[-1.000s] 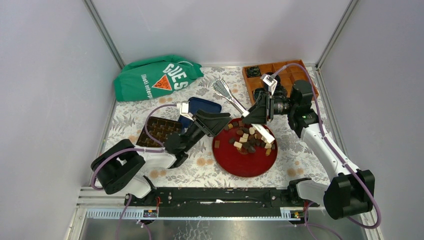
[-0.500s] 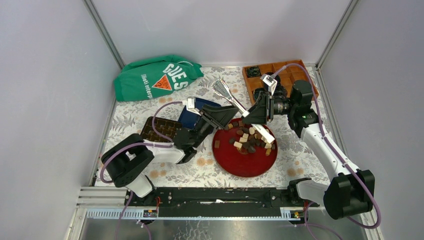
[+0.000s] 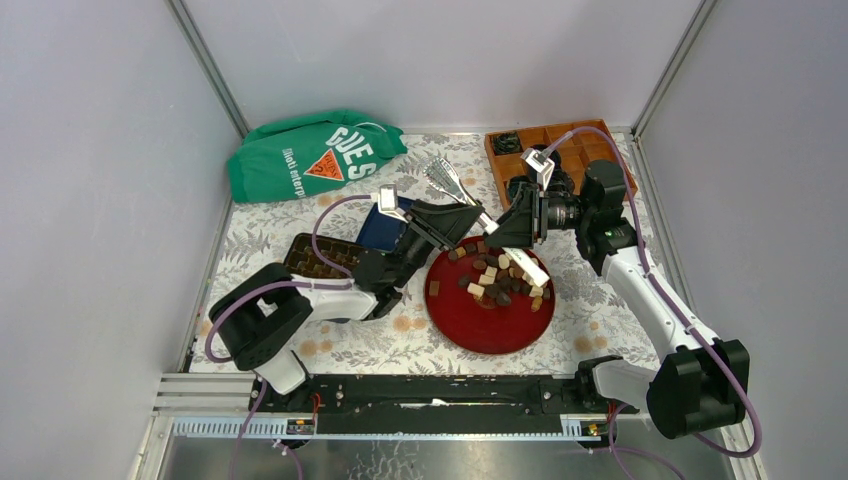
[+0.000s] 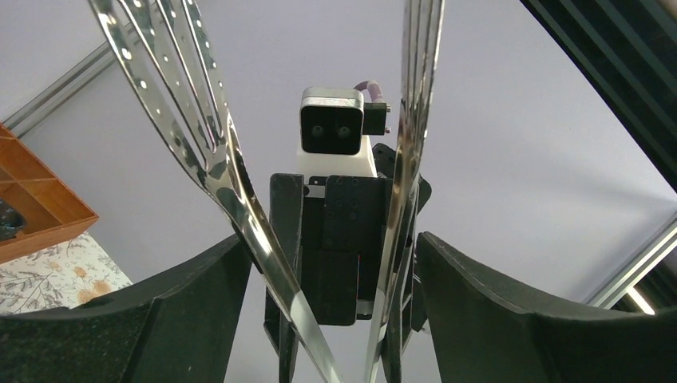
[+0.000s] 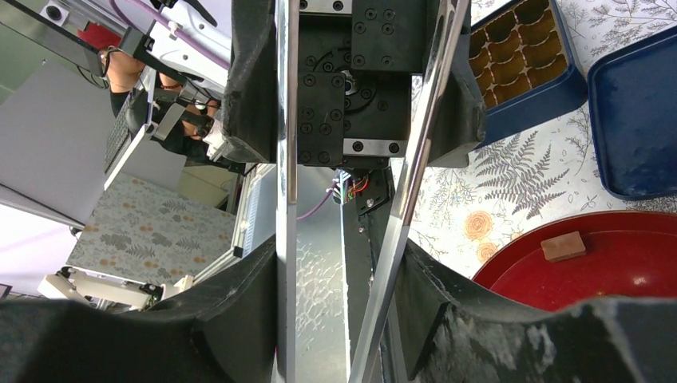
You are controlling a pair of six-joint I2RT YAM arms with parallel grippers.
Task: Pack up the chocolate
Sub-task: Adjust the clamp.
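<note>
Tongs [image 3: 447,180] sit clamped mid-length in the right gripper [image 3: 505,228], their blades spread, holding nothing and pointing far-left. The left gripper [image 3: 466,221] stands wide, one finger on either side of the tongs' arms. Chocolate [image 3: 500,278] lies heaped on the red plate [image 3: 480,330], just near of both grippers.

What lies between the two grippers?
Metal tongs. The right gripper grips them, and their two arms pass between the fingers of the open left gripper. The left wrist view shows this most clearly.
</note>
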